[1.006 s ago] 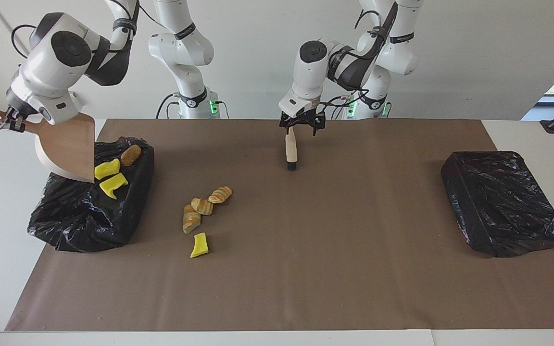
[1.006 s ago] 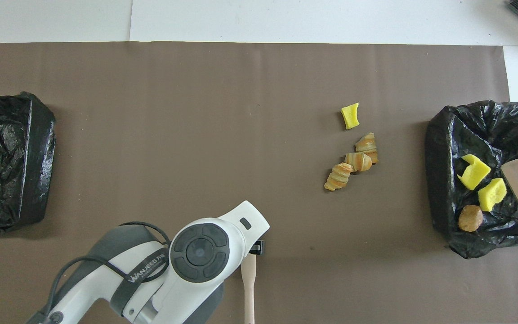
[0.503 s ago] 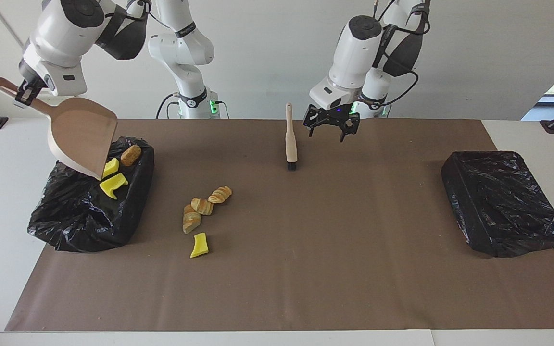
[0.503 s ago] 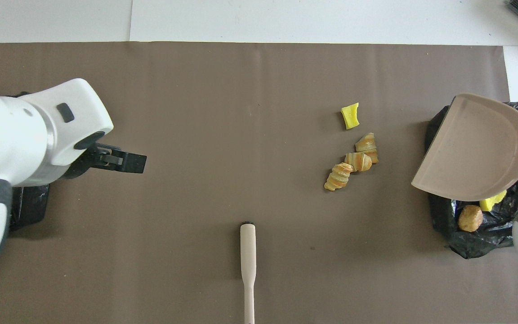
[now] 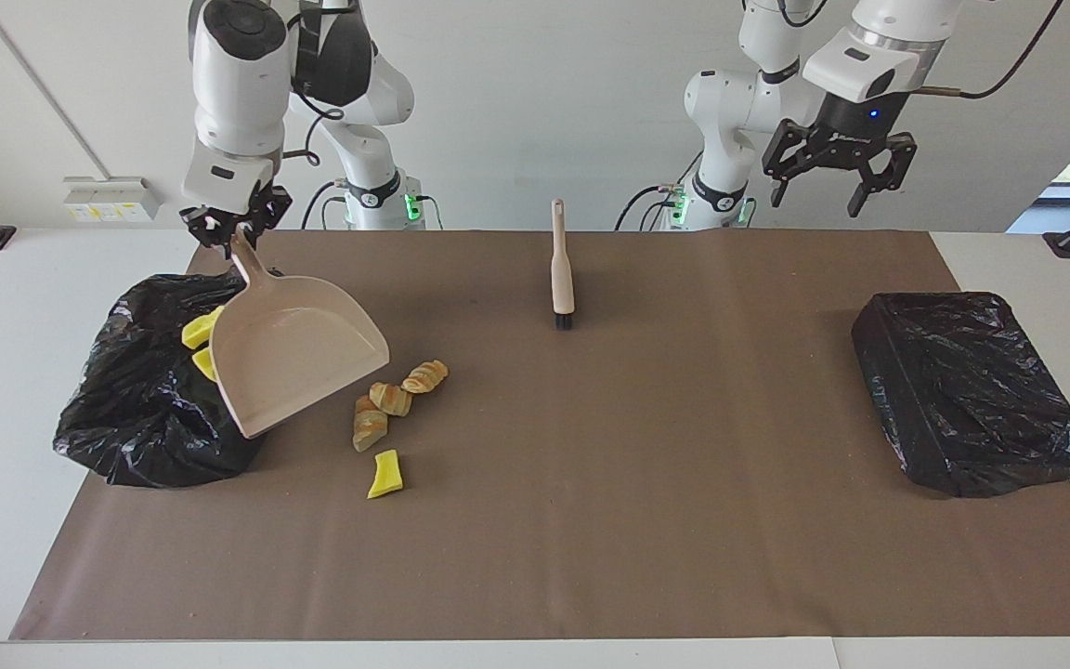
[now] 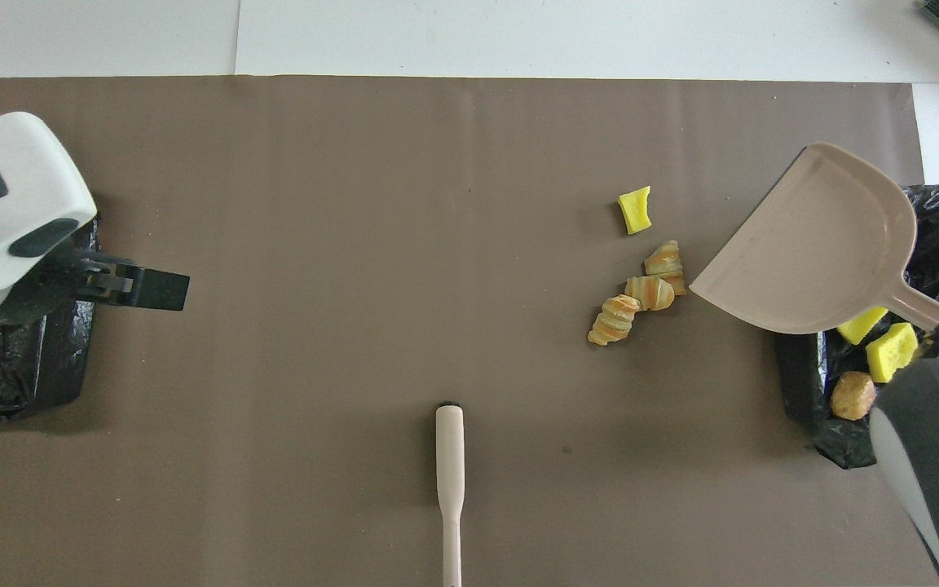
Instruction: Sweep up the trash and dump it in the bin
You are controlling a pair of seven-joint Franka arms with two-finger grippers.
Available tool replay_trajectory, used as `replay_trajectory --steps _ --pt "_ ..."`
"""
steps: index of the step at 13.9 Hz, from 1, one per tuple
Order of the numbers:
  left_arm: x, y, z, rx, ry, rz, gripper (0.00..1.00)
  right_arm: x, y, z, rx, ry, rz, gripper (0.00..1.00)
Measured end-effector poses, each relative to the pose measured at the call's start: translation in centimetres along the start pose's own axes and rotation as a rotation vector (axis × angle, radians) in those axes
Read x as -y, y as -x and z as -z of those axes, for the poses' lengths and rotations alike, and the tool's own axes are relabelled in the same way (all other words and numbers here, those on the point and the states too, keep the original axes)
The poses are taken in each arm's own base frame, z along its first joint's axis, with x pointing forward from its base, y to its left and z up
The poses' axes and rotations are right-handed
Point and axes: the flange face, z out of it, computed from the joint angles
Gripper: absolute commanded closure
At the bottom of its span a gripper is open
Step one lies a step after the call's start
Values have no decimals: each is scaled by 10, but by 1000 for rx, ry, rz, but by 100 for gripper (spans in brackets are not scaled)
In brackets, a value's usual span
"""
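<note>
At the right arm's end of the table, the right gripper [image 5: 236, 226] hangs in the air with its fingers clamped on the handle of a pale pink dustpan [image 5: 298, 358], whose open pan tilts down over the edge of a black-lined bin [image 5: 140, 418]. Inside that bin lie two yellow chunks [image 6: 877, 338] and a brown bun [image 6: 853, 395]. On the brown paper [image 5: 591, 520] just beside the bin, three croissant-like pastries [image 5: 391, 400] sit bunched together, with a third yellow chunk [image 5: 385, 474] a little farther from the robots. A brush [image 5: 561, 269] lies unattended near the robots at mid-table. The left gripper [image 5: 837, 186], fingers spread wide and holding nothing, hovers high over the table, to the inner side of the second black-lined bin [image 5: 972, 400] at the left arm's end.
</note>
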Motion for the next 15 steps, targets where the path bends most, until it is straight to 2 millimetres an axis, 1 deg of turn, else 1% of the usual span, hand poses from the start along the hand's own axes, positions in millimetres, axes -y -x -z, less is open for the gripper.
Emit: replay_trajectory --steps 2,3,6,7,9,11,12,13,14,15 --pt "16 0 5 10 -2 18 0 51 -32 -6 -49 -29 -118 100" --pt "22 -1 6 16 -3 24 0 73 -47 -7 -66 -73 -179 100" --pt "37 -4 5 23 -5 49 0 128 -85 -6 -87 -196 -320 100" --pt "41 -3 6 21 -6 57 0 153 -99 -7 -106 -231 -366 100" --pt "47 1 11 18 -8 69 0 205 -122 -20 -124 -294 -448 100" --pt "49 8 16 24 -7 75 0 251 -140 -39 -143 -336 -500 100" --pt "49 11 18 23 -7 78 0 268 -145 -46 -152 -350 -516 100" --pt "50 12 20 22 -8 79 0 279 -149 -51 -160 -362 -526 100" --pt "49 13 20 22 -8 78 0 283 -151 -54 -165 -371 -532 98" --pt "49 13 20 23 -7 78 0 282 -153 -54 -165 -377 -536 78"
